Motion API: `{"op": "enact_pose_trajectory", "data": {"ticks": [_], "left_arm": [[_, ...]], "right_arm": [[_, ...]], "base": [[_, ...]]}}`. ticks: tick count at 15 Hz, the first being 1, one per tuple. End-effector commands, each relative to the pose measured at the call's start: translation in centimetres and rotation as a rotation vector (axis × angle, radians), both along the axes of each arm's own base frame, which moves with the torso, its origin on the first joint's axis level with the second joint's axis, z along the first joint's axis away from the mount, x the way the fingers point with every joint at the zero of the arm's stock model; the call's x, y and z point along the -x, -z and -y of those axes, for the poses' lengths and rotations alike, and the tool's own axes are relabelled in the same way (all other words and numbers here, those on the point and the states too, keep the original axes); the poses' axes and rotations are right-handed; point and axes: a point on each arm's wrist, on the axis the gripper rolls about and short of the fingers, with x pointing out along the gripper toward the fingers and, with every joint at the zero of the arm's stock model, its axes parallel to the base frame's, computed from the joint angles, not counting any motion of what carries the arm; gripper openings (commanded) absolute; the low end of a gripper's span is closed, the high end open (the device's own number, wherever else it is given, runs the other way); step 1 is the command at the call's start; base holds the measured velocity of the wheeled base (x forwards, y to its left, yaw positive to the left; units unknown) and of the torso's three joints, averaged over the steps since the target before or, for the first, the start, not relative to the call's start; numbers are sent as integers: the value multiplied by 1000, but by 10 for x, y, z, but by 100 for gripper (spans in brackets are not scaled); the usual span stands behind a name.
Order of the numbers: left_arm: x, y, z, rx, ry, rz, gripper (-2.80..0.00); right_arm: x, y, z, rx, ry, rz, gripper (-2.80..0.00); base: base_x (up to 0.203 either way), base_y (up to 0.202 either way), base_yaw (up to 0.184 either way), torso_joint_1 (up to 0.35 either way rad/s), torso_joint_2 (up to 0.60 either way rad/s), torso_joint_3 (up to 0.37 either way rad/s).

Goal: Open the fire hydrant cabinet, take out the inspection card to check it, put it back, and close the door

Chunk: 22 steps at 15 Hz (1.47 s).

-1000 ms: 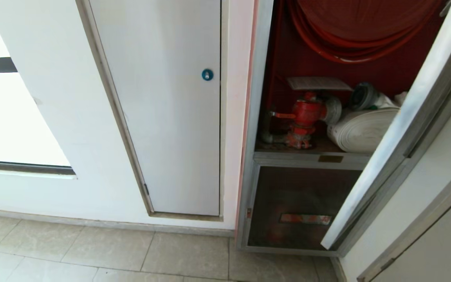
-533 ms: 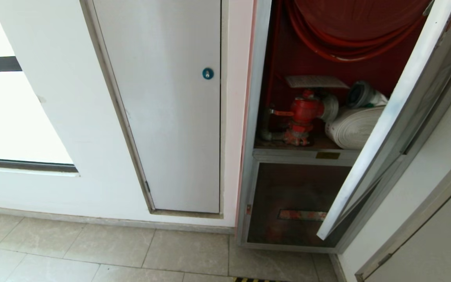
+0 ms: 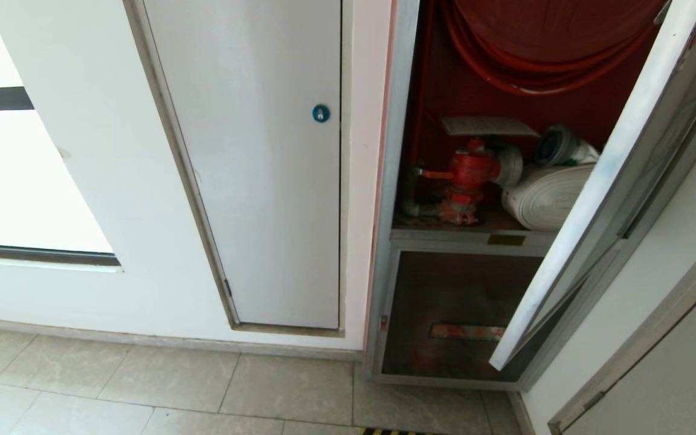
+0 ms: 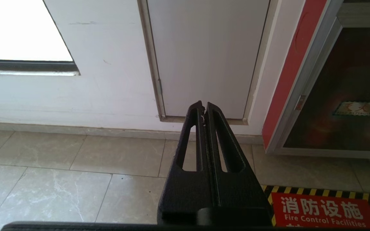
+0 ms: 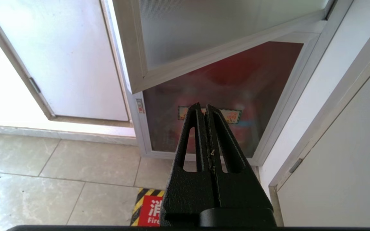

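Facing opened door (image 3: 620, 181); inspection card (image 3: 487, 125) lying atop valve (image 3: 469, 172); left pincer (image 4: 204, 109) and right pincer (image 5: 203, 110) clenched, empty, parked low; next: reaching in for card.

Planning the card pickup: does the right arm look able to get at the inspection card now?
Probably yes: the door stands open and the inspection card lies uncovered atop the red valve. The right gripper hangs low, shut.
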Motion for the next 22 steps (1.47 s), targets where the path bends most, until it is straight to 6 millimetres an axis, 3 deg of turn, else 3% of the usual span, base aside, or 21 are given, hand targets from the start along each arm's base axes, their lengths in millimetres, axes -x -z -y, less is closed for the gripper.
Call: {"op": "enact_pose_trajectory", "data": {"ticks": [1, 17, 22], "left_arm": [[0, 0, 0, 0, 0, -3, -280], [0, 0, 0, 0, 0, -3, -280], [0, 0, 0, 0, -1, -3, -280]], "right_arm": [[0, 0, 0, 5, 0, 2, -280], [0, -1, 0, -40, 19, 6, -280], [-1, -57, 0, -45, 7, 34, -280]], "base": [[0, 0, 0, 0, 0, 0], [0, 0, 0, 0, 0, 0], [0, 0, 0, 0, 0, 0]]}}
